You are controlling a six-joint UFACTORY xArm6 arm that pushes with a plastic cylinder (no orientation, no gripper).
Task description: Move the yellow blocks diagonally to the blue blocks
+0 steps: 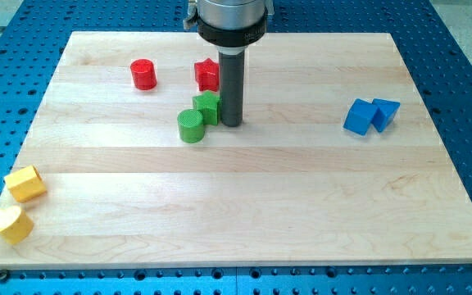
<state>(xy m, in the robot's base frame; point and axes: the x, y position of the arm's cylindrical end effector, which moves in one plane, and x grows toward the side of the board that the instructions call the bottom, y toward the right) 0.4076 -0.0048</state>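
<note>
Two yellow blocks lie at the board's bottom left corner: a yellow hexagonal block (24,183) and, below it, a yellow heart-shaped block (9,223). Two blue blocks touch each other at the view's right: a blue cube (358,116) and a blue triangular block (385,113). My tip (232,123) rests on the board near the top centre, just right of the green star block (207,107). It is far from both the yellow and the blue blocks.
A green cylinder (191,126) sits left of and below the green star. A red cylinder (143,74) and a red star block (207,74) lie near the top. The wooden board (244,205) lies on a blue perforated table.
</note>
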